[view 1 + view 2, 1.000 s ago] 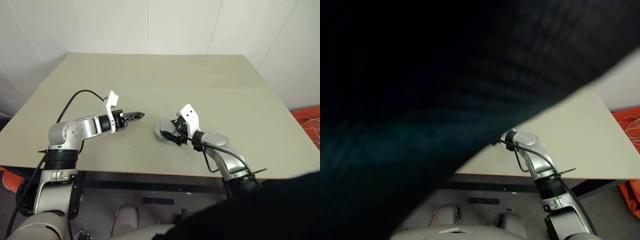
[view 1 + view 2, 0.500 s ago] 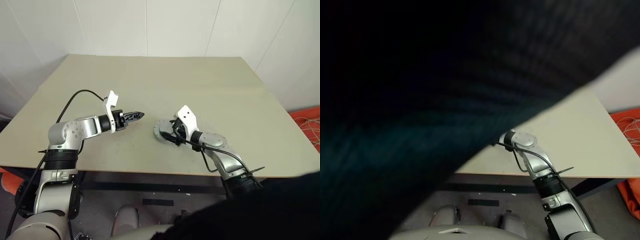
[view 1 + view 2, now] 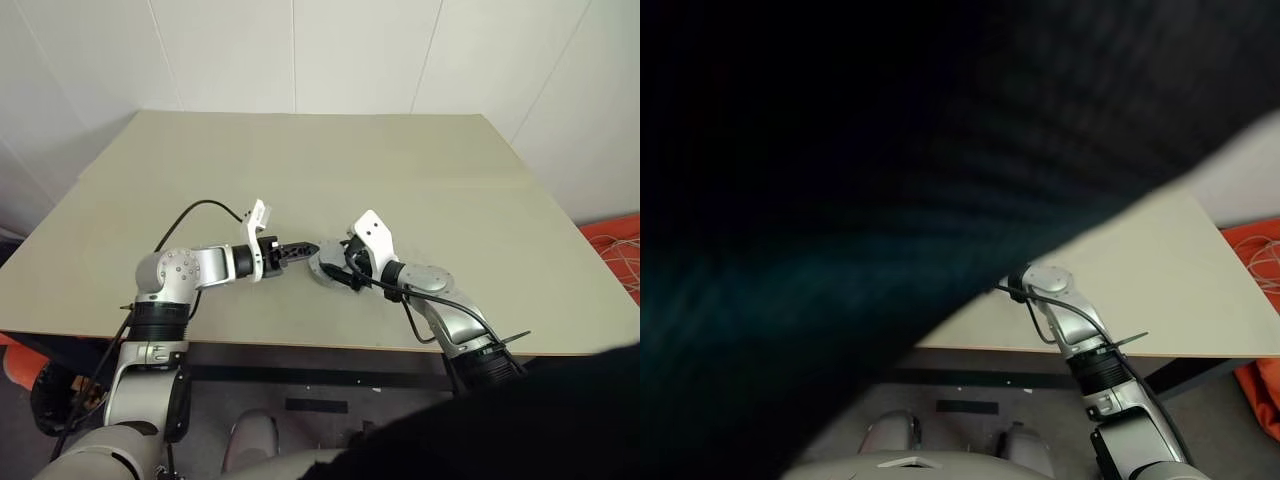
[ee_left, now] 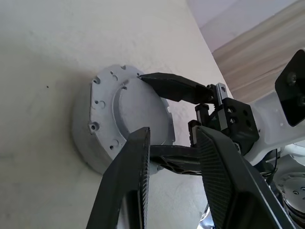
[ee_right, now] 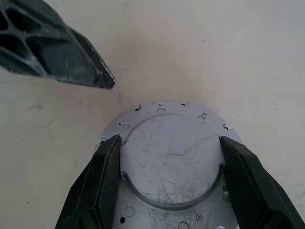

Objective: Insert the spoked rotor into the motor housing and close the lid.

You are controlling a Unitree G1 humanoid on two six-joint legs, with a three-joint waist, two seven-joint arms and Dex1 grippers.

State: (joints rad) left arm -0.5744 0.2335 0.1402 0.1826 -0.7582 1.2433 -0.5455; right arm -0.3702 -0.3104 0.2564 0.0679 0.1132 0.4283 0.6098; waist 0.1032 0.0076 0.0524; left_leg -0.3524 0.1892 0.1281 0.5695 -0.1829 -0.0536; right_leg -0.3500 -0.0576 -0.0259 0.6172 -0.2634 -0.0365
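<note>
A: Currently, where is your lid [image 5: 170, 160] sitting?
B: On the table [image 3: 420, 180]; one disc, right gripper [image 5: 169, 181] straddling its raised centre, touching. Left gripper [image 3: 308, 247] half-spread beside it, holding nothing.

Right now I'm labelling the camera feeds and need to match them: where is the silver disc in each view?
Left eye view: silver disc on the table, between the two grippers' tips.
Right eye view: a dark shape covers that stretch of table.
Left wrist view: disc just beyond the left gripper's fingers.
Right wrist view: disc between the right gripper's fingers.
Shared landmark: those right fingers straddling its raised centre.
</note>
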